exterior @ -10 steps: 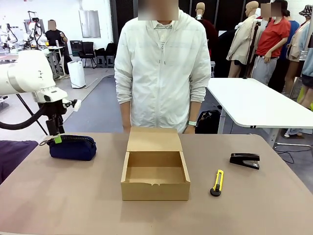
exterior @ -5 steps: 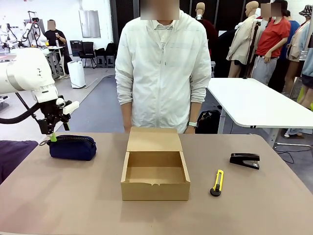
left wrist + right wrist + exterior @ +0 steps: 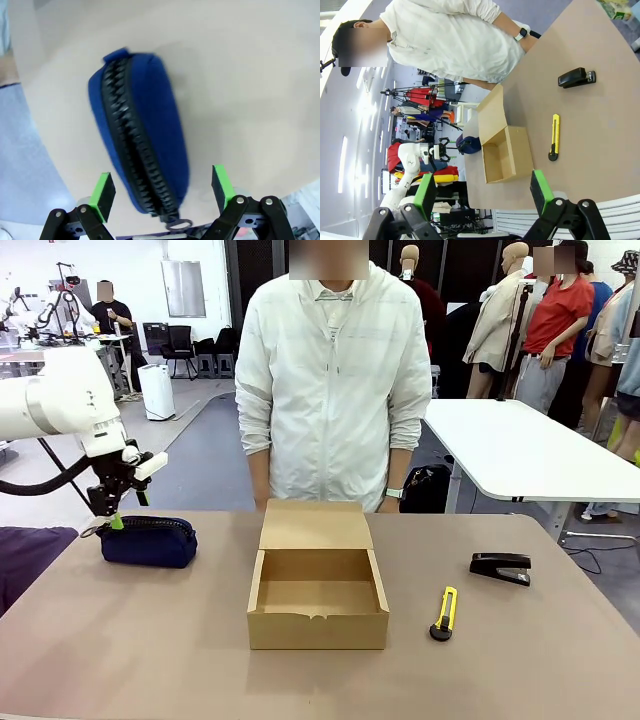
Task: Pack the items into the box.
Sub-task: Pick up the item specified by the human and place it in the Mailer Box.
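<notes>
Hovers over the pouch (image 3: pixel 142 135) end farthest from the box (image 3: pixel 317 625), with left gripper (image 3: pixel 161 180) fingers (image 3: pixel 104 192) spread either side, long axis running ahead.

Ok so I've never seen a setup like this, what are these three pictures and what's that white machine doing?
It is a two-armed robot at a table, with a person standing across from it. The front picture comes from a fixed camera between the arms. The other two come from cameras on each wrist, looking along the two green-tipped fingers. On the table lie an open cardboard box, a navy zip pouch, a black stapler and a yellow utility knife. The left end effector hangs open over one end of the pouch, holding nothing. The right end effector is open too, well back from the table's things.
</notes>
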Available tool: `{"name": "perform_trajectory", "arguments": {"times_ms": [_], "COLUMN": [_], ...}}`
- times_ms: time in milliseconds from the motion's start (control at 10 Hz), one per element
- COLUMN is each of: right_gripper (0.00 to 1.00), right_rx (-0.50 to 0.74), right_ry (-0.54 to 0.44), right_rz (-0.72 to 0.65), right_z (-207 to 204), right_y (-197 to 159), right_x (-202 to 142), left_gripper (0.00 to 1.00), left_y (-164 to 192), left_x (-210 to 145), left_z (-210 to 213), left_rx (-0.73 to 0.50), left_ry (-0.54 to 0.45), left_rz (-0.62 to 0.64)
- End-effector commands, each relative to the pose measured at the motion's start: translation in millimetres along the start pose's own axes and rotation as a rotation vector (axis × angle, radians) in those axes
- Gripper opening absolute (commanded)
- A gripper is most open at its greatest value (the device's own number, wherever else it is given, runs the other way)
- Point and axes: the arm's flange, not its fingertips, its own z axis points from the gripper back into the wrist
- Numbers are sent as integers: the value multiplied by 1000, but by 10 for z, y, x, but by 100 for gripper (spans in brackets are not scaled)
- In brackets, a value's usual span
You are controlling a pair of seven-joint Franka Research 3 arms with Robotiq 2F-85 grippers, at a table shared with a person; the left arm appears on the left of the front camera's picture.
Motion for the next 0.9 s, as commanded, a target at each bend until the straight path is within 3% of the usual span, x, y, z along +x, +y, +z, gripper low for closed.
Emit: {"name": "perform_trajectory", "arguments": {"times_ms": [0,300,700,800], "right_gripper": [100,100,100,100], "right_rx": [21,21,21,21], "right_ry": [-4,-4,-4,-4], "right_rz": [20,20,20,20], "right_z": [7,7,7,7], "right_y": [3,3,3,3], "right_x": [20,20,20,20], "left_gripper": [100,100,100,41], "left_y": [176,187,241,266], "left_x": [-215,-225,-225,-239], "left_z": [-209,-482,-702,-694], "left_rx": [42,2,-53,-68], "left_ry": [-32,-13,-120,-130], "left_rz": [22,59,25,24]}}
